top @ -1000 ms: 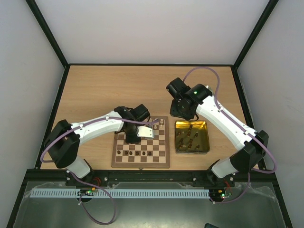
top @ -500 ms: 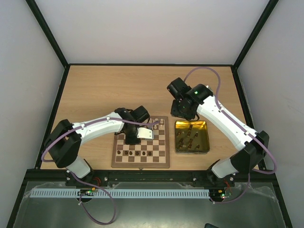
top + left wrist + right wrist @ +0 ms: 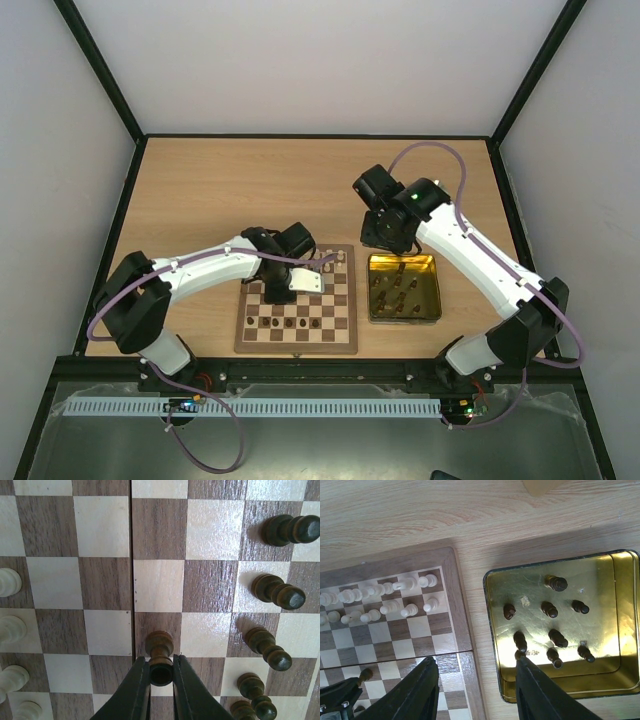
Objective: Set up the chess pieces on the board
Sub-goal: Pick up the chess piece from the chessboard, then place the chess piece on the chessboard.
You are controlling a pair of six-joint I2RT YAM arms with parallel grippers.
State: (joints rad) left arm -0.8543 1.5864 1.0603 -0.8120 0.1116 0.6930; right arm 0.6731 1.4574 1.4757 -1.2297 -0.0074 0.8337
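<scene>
**A:** Where is the dark brown wooden pawn relative to the left gripper?

**B:** Right between the black fingers, which are pinched on its head. Its base is over a dark check of the square wooden chessboard, just beside the centre seam. I can't tell whether the base touches the wood.

**A:** What else is on the board?

**B:** In the left wrist view, a file of dark brown pawns stands down the right side. Cream wooden pieces line the left edge.

**A:** And how does the left arm sit?

**B:** It stretches from its base on the left, low across the pale wooden table, with its wrist over the far half of the board.

**A:** And the right arm?

**B:** It is raised and bent back, with its wrist turned down near the far left corner of the gold-toned rectangular metal tin. The right gripper has its fingers spread and nothing between them. It hangs above the gap where the board's border meets the tin.

**A:** What's in the tin?

**B:** A scatter of dark brown pieces on its shiny floor, apart from one another. The tin sits just beside the board's right edge.
</scene>
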